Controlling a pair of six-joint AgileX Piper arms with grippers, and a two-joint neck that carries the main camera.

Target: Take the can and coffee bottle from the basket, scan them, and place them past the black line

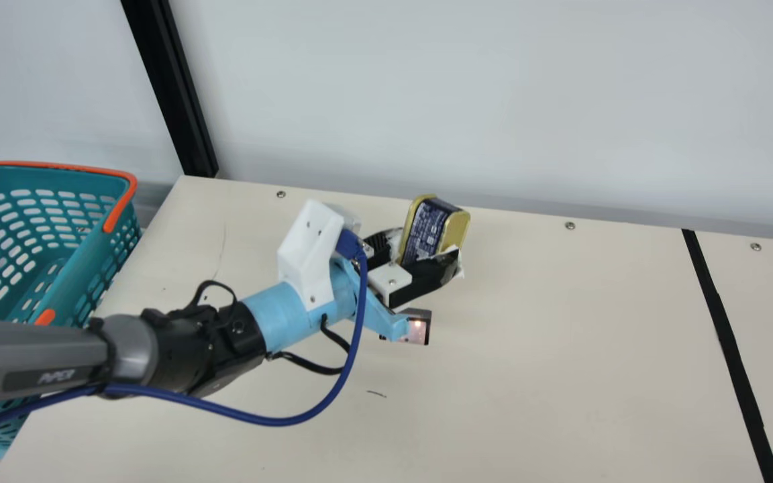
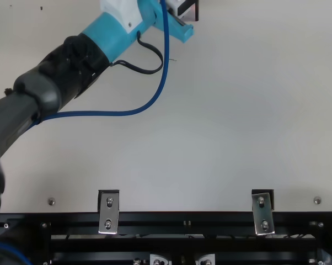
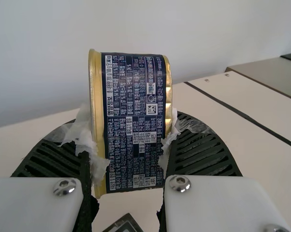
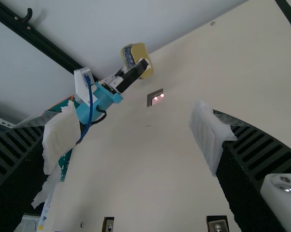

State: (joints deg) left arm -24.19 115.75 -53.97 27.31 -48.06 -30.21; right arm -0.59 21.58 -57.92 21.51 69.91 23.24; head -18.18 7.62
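My left gripper (image 1: 402,263) is shut on the can (image 1: 435,225), a gold and dark blue one, held tilted above the table near its back edge. Up close in the left wrist view, the can (image 3: 135,121) stands between the two ribbed fingers of my left gripper (image 3: 131,159), its printed label facing the camera. The scanner (image 1: 419,327) glows pink at the table surface, just in front of that gripper. The right wrist view has my right gripper (image 4: 133,140) wide open with nothing between its fingers. A black line (image 1: 729,335) crosses the table at the right.
A teal basket (image 1: 64,288) with orange trim stands at the table's left edge, partly behind my left arm. A blue cable (image 1: 279,421) loops below that arm. A pale wall and a black post (image 1: 172,87) rise behind the table.
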